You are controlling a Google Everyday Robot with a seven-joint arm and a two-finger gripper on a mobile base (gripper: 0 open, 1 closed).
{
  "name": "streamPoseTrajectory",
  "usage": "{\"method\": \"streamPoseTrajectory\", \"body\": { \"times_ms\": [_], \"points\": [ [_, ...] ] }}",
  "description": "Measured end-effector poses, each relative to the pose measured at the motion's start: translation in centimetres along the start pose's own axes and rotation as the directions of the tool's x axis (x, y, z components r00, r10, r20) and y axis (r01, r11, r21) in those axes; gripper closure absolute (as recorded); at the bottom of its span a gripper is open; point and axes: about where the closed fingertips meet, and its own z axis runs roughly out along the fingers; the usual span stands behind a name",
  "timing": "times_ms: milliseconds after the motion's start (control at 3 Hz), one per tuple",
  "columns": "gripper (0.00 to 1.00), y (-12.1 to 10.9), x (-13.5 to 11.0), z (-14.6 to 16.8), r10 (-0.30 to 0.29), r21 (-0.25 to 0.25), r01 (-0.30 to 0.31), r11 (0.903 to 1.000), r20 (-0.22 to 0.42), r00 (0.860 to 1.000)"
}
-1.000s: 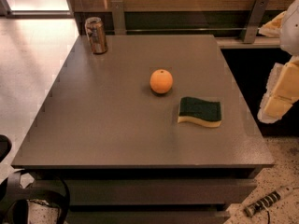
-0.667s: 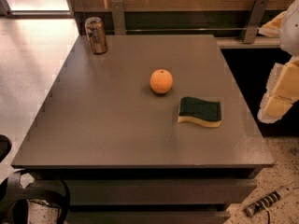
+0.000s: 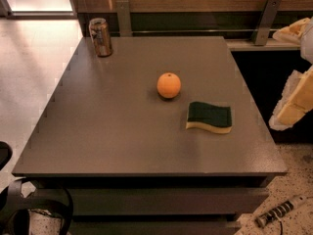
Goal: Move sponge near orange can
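Observation:
The sponge [image 3: 209, 117], dark green on top with a yellow foam layer, lies flat on the grey table [image 3: 112, 126], right of centre. The orange can [image 3: 100, 37], coppery with a silver rim, stands upright at the table's far left corner. My gripper [image 3: 293, 104] shows as a cream-coloured shape at the right edge of the view, beyond the table's right side and well apart from the sponge. It holds nothing that I can see.
A round orange fruit [image 3: 168, 85] sits just up and left of the sponge, between it and the can. A wooden wall with metal brackets [image 3: 266, 13] runs behind the table. A cable piece [image 3: 279, 212] lies on the floor at lower right.

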Motion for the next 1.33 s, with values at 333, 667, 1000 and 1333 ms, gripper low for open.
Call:
{"method": "streamPoseTrajectory", "body": {
  "times_ms": [333,667,1000,1333],
  "points": [
    [0.00,-0.4,1.3,0.8,0.026,0.016,-0.027,0.9995,0.055,0.998],
    [0.00,-1.5,3.1,2.2,0.067,0.031,-0.072,0.9969,0.125,0.990],
    [0.00,-1.5,3.1,2.6,0.071,0.023,-0.075,0.9969,0.131,0.989],
    [0.00,-1.6,3.1,4.0,0.085,-0.005,-0.085,0.9964,0.156,0.984]
  ]
}}
